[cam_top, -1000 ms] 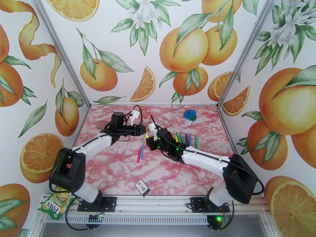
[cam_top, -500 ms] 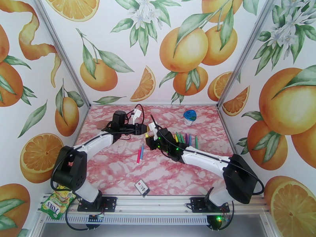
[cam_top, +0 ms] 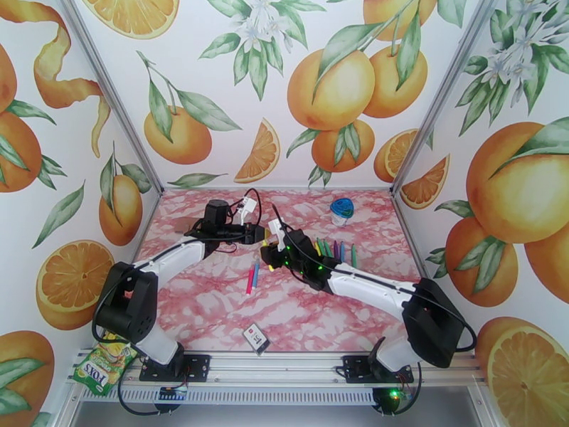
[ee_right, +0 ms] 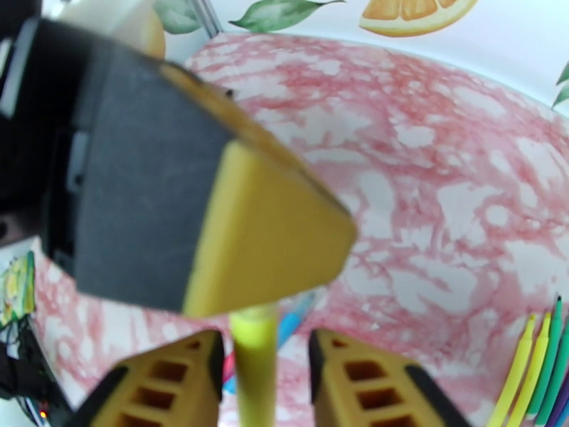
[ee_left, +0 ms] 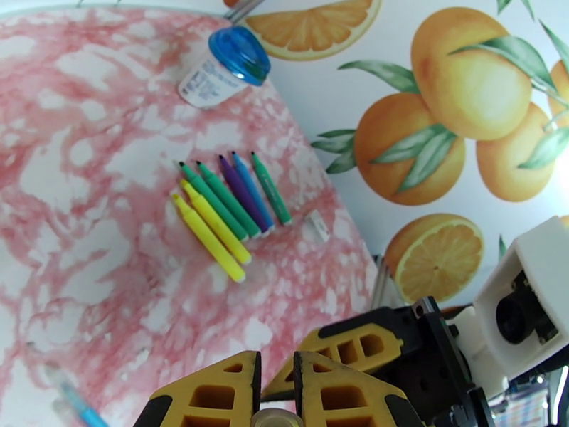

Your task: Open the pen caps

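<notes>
Your left gripper (ee_left: 276,361) clamped on yellow pen (ee_right: 254,364), lower centre; right gripper (ee_right: 264,343) jaws apart around it.

The bench (cam_top: 213,307) is seen clad in a pink and white marbled pattern, and it is lit evenly and brightly from above. It is closed in on three sides: the back wall (cam_top: 235,80), the left wall (cam_top: 43,172) and the right wall (cam_top: 519,179) are all printed with large oranges, orange slices, green leaves and white blossoms. The back corners are marked by slanting grey metal posts (cam_top: 109,87). The near edge is finished with an aluminium rail (cam_top: 284,378).
</notes>
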Available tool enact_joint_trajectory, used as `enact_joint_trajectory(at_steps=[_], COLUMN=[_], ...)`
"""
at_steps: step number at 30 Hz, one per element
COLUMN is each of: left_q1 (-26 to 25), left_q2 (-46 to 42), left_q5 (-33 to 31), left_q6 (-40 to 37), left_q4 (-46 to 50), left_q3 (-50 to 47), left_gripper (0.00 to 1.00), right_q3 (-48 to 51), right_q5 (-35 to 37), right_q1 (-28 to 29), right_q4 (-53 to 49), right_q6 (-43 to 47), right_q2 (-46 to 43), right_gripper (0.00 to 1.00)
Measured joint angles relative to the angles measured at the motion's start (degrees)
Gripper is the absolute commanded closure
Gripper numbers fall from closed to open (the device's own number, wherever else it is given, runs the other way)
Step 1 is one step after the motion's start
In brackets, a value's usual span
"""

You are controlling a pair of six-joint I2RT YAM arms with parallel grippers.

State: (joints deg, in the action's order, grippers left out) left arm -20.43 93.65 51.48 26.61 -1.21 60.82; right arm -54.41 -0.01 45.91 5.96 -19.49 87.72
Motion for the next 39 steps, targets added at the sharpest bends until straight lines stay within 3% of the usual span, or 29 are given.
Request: enact_joint_trajectory(at_steps=[10, 20, 30, 39], left_q1=[0.0, 0.0, 0.0, 0.1], left_q2=[0.0, -0.1, -0.7, -4.1], left_q5=[0.0, -1.0, -3.3, -8.1], left_q6=[0.0, 0.0, 2.1, 3.5], left_q4=[0.4, 1.0, 2.1, 6.1], left_q3=[0.7, 0.8, 1.1, 1.1], left_gripper=[0.93, 0.97, 1.0, 1.0], right_q3=[-0.7, -1.1, 1.1, 2.1], right_q5=[-3.9, -5.6, -5.6, -4.8], right_q1=[-0.3, -0.4, -0.5, 0.3], right_q4=[0.3, 0.3, 3.4, 6.7], right_q6=[0.0, 0.0, 1.6, 3.7], right_q2=[2.9, 4.2, 3.3, 2.9], right_gripper=[0.6, 0.84, 0.93, 0.96])
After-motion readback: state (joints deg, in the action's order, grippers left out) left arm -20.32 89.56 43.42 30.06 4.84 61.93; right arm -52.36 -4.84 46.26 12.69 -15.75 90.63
